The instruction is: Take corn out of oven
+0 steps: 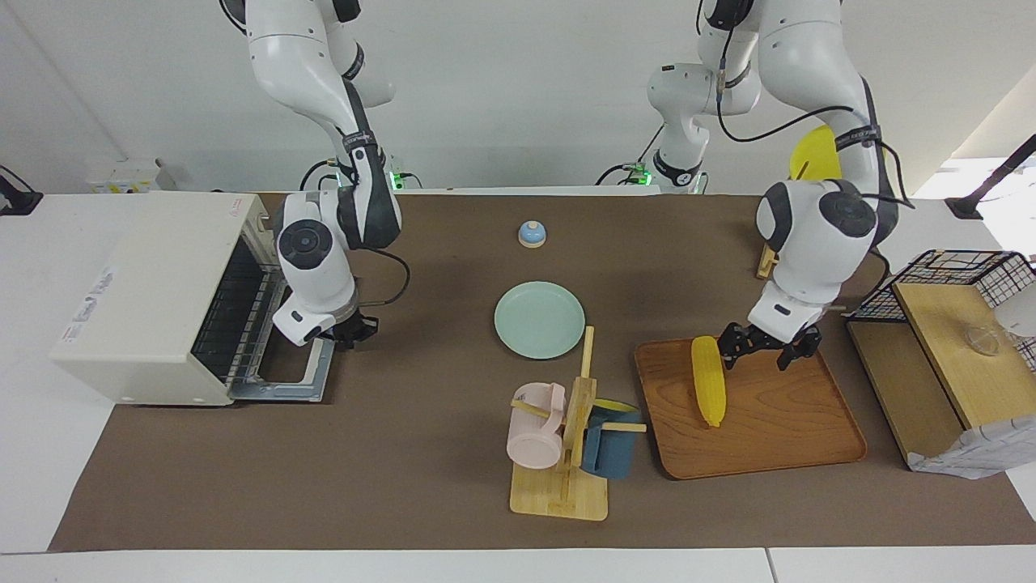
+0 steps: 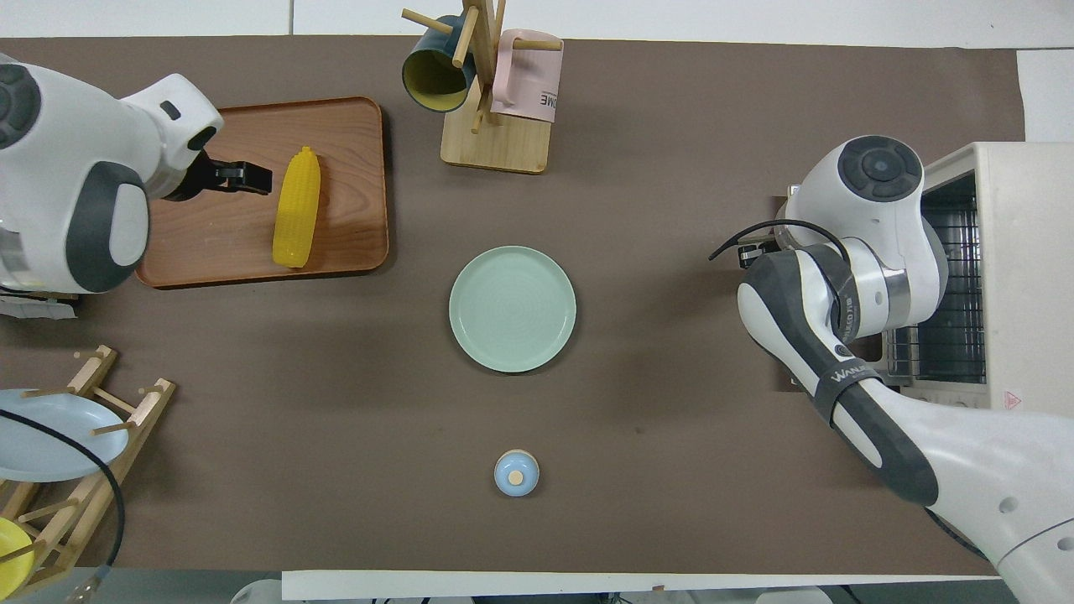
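The corn lies flat on the wooden tray, toward the left arm's end of the table, well apart from the oven at the right arm's end. The left gripper hangs just above the tray beside the corn, fingers spread and holding nothing; in the overhead view its fingertips stop just short of the cob. The oven door is folded down flat, exposing the wire rack. The right gripper sits low at the outer edge of the open door; whether its fingers are parted or closed cannot be told. A green plate rests mid-table, with a mug tree carrying a pink mug and a blue mug farther from the robots.
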